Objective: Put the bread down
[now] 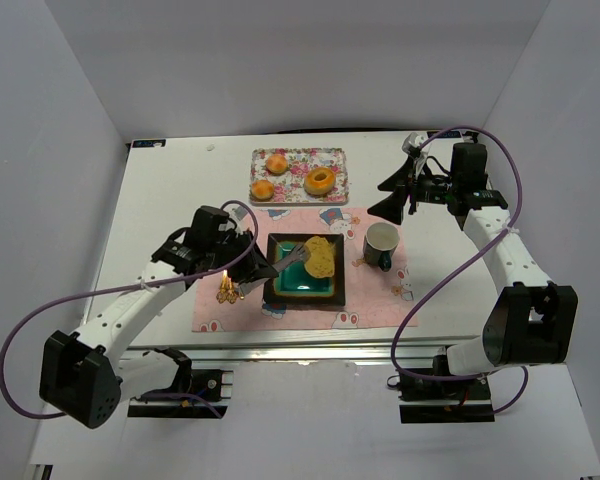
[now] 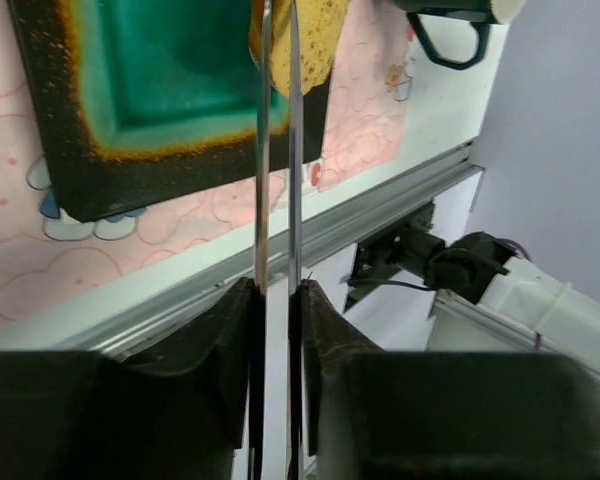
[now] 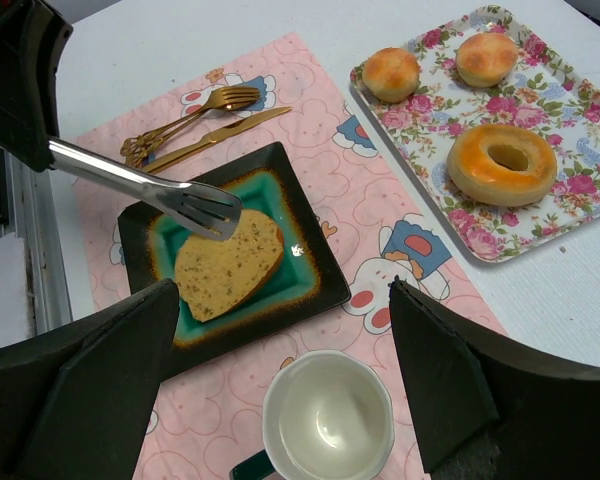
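From above, you see the left gripper (image 1: 248, 268) closed round the handle of the tongs (image 1: 285, 264), whose tips reach the bread (image 1: 321, 257) over the right part of the green plate (image 1: 280, 293); the right gripper (image 1: 387, 195) hangs with its fingers spread wide, well apart from the plate, beyond the mug (image 1: 381, 244). In your left wrist view the blades of the tongs run nearly together, a thin gap between them, ending at the bread; whether they pinch it cannot be told. In your right wrist view the bread lies in the plate, the tips of the tongs over its upper end
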Controlling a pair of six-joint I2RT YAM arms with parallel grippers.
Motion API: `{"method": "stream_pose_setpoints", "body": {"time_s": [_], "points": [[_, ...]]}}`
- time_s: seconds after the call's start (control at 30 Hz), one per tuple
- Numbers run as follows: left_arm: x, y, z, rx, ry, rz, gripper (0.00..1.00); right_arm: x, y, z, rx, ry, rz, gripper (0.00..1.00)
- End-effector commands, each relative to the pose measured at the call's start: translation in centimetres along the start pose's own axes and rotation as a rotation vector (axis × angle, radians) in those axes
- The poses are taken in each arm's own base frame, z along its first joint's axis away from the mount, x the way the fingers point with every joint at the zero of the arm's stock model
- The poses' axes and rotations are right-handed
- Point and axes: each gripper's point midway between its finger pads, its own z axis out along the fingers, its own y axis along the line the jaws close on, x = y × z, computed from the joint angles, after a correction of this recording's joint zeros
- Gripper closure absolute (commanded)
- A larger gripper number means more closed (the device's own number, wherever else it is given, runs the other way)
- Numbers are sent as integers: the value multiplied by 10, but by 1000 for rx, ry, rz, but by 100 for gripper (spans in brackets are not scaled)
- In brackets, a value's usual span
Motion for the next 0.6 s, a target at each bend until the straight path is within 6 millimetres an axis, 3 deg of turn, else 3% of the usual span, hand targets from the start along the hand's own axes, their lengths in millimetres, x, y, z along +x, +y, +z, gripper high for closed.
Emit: {"method": "stream_pose_setpoints", "body": {"time_s": [0.0,0.17,0.4,0.57], "points": [[-5,-2,-1,-9,-20,39,66,-17,3,-4,-8,-30,-45,10],[-15,-7,-2,-16,-45,65,53,-16,3,-5,-2,-27,-44,11],[-25,-12,-9,-48,-70,91,51,-15,4,-4,-8,-28,-43,11],[-51,-21,-18,-110,-137,152,52,-15,4,-4,-11,-30,-46,11]]}}
